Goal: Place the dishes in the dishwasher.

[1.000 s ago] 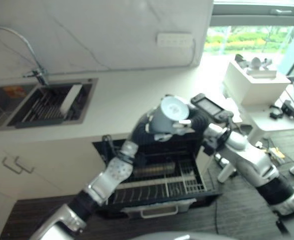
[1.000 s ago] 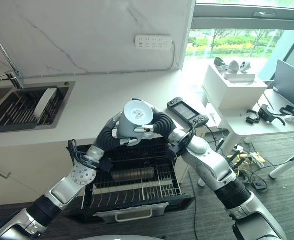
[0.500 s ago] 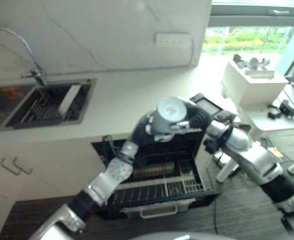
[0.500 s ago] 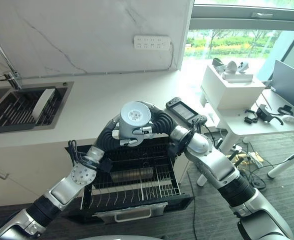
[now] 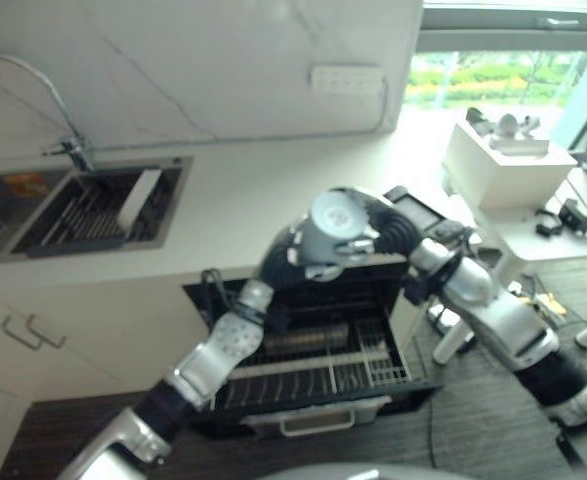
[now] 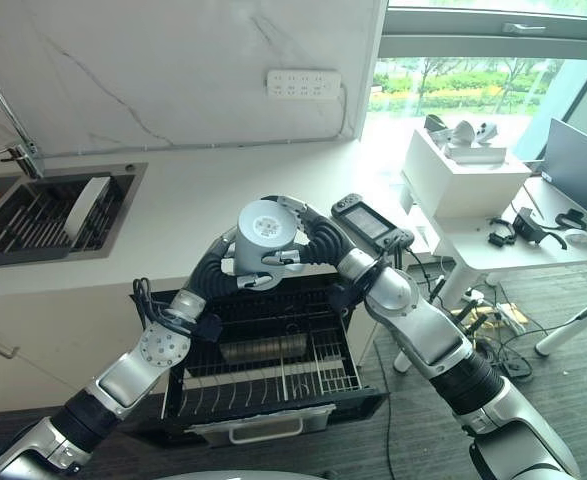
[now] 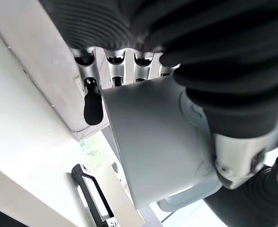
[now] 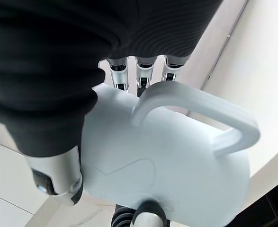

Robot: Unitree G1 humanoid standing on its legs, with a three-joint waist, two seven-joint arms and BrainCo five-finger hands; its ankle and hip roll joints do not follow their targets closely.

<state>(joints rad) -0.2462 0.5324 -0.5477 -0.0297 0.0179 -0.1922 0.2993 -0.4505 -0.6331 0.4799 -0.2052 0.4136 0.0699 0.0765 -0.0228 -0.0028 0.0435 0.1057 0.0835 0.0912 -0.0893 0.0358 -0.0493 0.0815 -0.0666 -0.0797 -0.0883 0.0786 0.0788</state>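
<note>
Both robot hands (image 6: 273, 262) clasp mug (image 6: 262, 235); fingertips hidden.

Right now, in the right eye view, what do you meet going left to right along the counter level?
Faucet → sink → mug held above the open dishwasher → game controller → white box.

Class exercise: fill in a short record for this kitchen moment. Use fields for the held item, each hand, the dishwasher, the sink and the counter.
held item: pale mug, base toward the camera, held between both hands above the open dishwasher
left hand: left hand on the mug, fingers curled around its side
right hand: right hand on the mug beside its handle
dishwasher: dishwasher rack pulled out below the counter edge
sink: sink holding a white dish on edge
counter: game controller lying to the right of the hands
</note>
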